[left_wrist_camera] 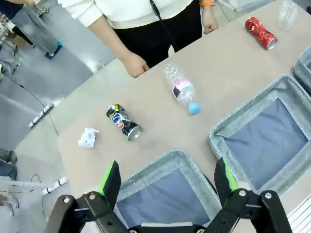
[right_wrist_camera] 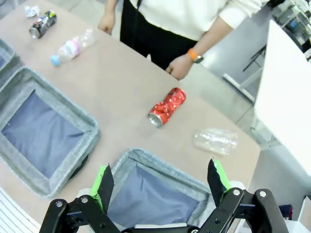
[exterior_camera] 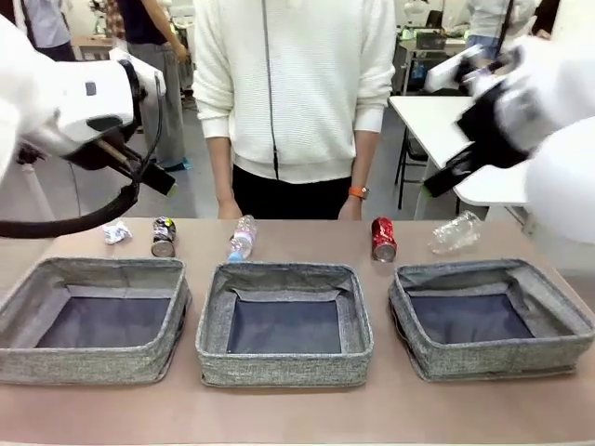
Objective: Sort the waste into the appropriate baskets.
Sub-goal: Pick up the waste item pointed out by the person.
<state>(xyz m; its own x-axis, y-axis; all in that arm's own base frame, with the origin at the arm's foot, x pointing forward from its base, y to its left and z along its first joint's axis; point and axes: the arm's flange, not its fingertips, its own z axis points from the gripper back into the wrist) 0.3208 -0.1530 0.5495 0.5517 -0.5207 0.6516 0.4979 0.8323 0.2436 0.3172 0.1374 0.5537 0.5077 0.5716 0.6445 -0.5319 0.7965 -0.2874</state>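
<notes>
Left gripper (left_wrist_camera: 167, 177) spread wide, empty, over left grey woven-fabric basket (left_wrist_camera: 160, 160); right gripper (right_wrist_camera: 160, 177) likewise, over right grey woven-fabric basket (right_wrist_camera: 146, 159).

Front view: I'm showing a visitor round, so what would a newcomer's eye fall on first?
The left basket, middle basket and right basket stand empty in front. Behind them litter lies in a line: paper wad, black-silver can, blue-capped bottle, red can, crushed bottle. A person in white stands beyond.
</notes>
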